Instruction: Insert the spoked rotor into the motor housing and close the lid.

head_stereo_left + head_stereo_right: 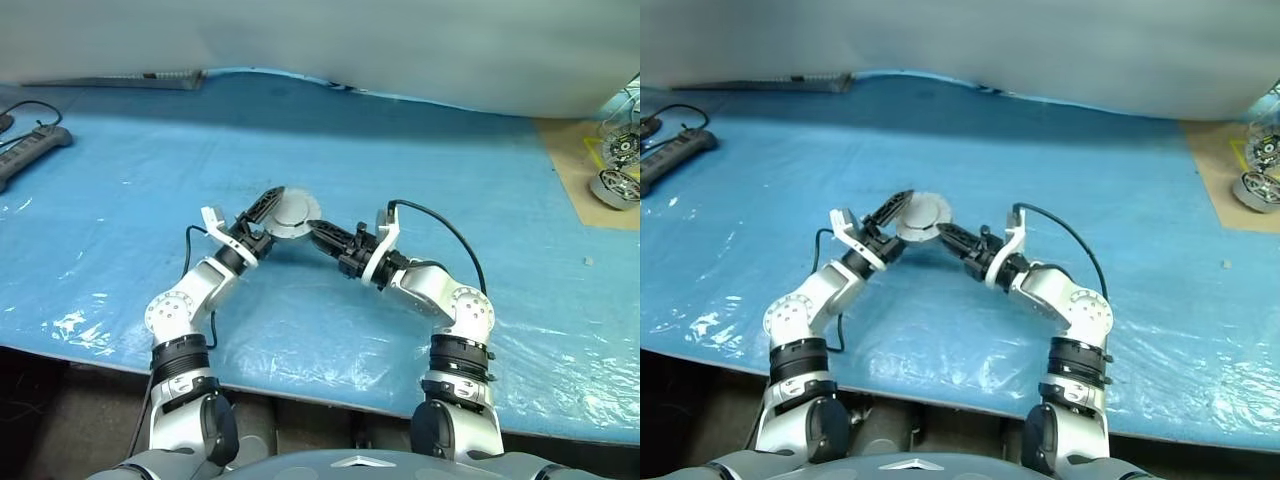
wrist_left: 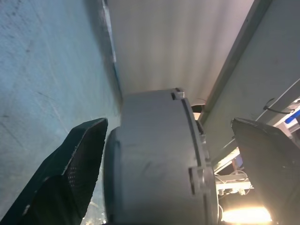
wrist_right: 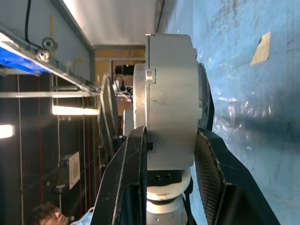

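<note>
A thick grey round body with a notched flange, the motor housing (image 1: 290,213), hangs above the blue table between both grippers, seen edge-on in the wrist views. My right gripper (image 3: 171,133) is shut on its rim, one finger on each flat face. My left gripper (image 2: 168,124) is open and straddles the same body (image 2: 154,159) from the other side, with one finger (image 2: 79,164) close to it and the other standing well apart. Its inside is hidden, so the spoked rotor is hidden, and I cannot tell whether the lid is on it.
The blue sheet covers the table (image 1: 400,150). A brown board (image 1: 575,165) at the far right carries two small round wheel-like parts (image 1: 617,187). A power strip (image 1: 35,145) with its cable lies at the far left. The table's front edge runs just before the arms.
</note>
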